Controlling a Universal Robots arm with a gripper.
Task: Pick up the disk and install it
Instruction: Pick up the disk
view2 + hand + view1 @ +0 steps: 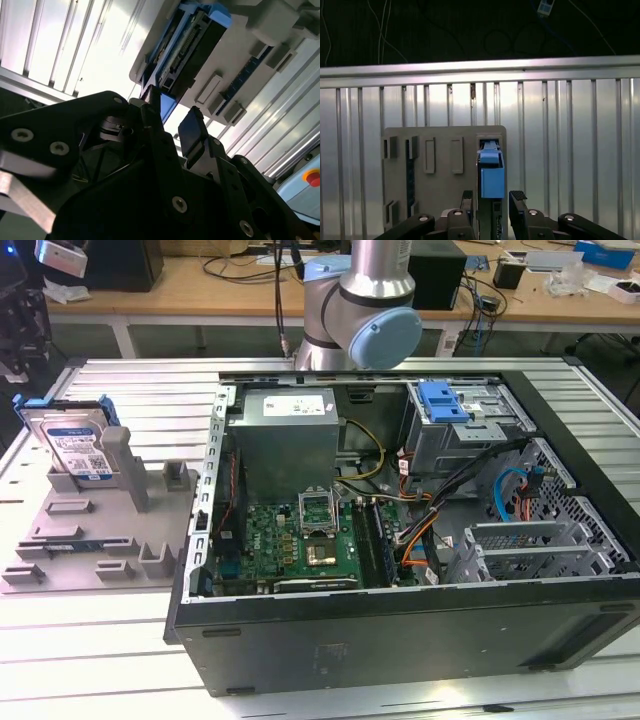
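Silver rectangular hard disk in a blue plastic carrier (75, 445), standing on edge in a grey plastic fixture (110, 530), on the exterior view's left of an open black computer case (400, 635), black two-finger gripper (491, 200) in the first wrist view, fingers (517, 199) part open, straddling the carrier's blue edge, gaps visible either side.

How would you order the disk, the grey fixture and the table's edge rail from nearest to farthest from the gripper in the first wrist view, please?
1. The disk, directly before the open gripper.
2. The grey fixture, holding the disk.
3. The table's edge rail, beyond the fixture.
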